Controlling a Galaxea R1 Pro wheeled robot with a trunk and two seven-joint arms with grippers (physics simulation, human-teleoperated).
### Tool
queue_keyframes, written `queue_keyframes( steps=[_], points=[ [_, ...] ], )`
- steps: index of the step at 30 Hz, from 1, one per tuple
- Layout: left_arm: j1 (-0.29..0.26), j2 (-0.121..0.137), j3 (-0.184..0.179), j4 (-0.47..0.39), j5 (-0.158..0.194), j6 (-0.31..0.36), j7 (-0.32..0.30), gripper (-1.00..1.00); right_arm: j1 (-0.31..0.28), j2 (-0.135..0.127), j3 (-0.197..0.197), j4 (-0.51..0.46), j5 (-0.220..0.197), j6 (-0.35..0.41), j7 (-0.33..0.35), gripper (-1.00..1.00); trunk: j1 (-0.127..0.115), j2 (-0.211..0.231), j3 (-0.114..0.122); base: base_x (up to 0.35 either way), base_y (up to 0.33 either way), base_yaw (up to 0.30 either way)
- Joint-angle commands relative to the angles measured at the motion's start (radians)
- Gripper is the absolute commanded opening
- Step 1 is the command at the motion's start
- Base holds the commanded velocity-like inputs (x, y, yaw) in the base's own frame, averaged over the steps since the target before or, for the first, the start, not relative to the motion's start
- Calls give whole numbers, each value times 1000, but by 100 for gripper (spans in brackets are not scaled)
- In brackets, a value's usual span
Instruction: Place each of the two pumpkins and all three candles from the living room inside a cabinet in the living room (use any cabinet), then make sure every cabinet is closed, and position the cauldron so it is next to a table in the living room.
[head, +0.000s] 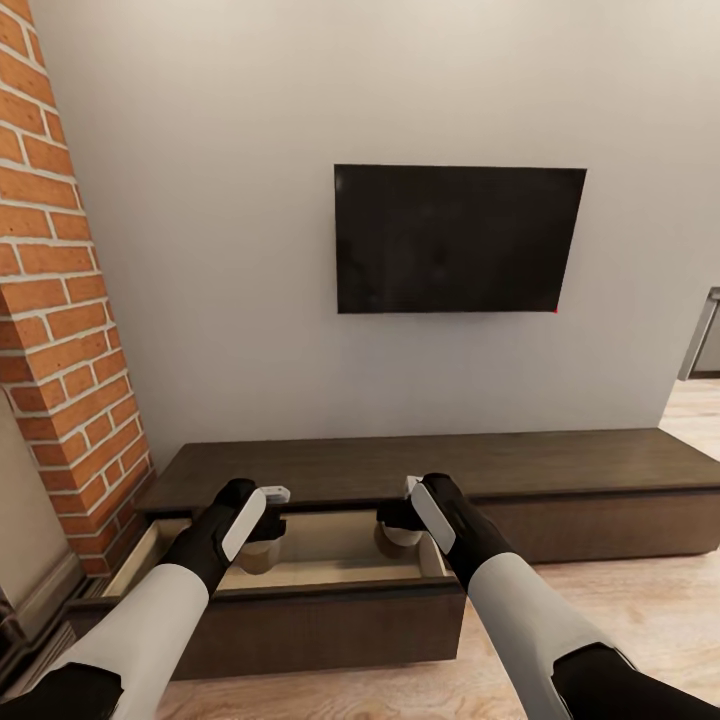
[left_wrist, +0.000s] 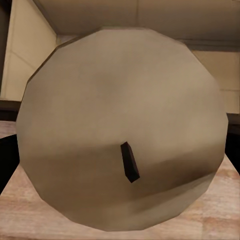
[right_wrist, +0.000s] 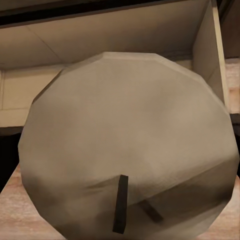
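The dark brown cabinet (head: 560, 470) runs along the wall, and its left drawer (head: 330, 548) is pulled out, showing a pale inside. My left gripper (head: 262, 528) hangs over the drawer's left part, shut on a beige candle (head: 257, 558). My right gripper (head: 398, 517) hangs over the drawer's right part, shut on a second candle (head: 392, 543). In the left wrist view the candle's round top (left_wrist: 120, 125) with its dark wick is very close. The right wrist view has the other candle (right_wrist: 130, 145) above the drawer's inner wall (right_wrist: 100, 45). Pumpkins, third candle, cauldron and table are out of view.
A black TV (head: 458, 238) hangs on the grey wall above the cabinet. The brick fireplace (head: 60, 300) stands close at the left, beside the drawer. Light wood floor (head: 620, 600) stretches to the right, in front of the shut part of the cabinet.
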Motion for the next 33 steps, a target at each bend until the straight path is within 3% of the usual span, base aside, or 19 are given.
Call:
queue_keyframes(
  steps=[1,8,21,33],
  points=[
    [-1,1,-3,-2,10,2,10,-100,-1,0,2,-1,-10,2,-9,-100,0,-1,-1,0,0,0],
    [-1,0,-3,-3,10,2,10,-100,-1,0,2,-1,-10,1,-9,-100,0,-1,-1,26,0,0],
    [-1,1,-3,-3,9,2,10,-100,-1,0,2,-1,-10,1,-9,-100,0,-1,-1,251,0,0],
    [-1,1,-3,-4,9,2,10,-100,-1,0,2,-1,-10,2,-9,-100,0,-1,-1,36,1,0]
  ],
)
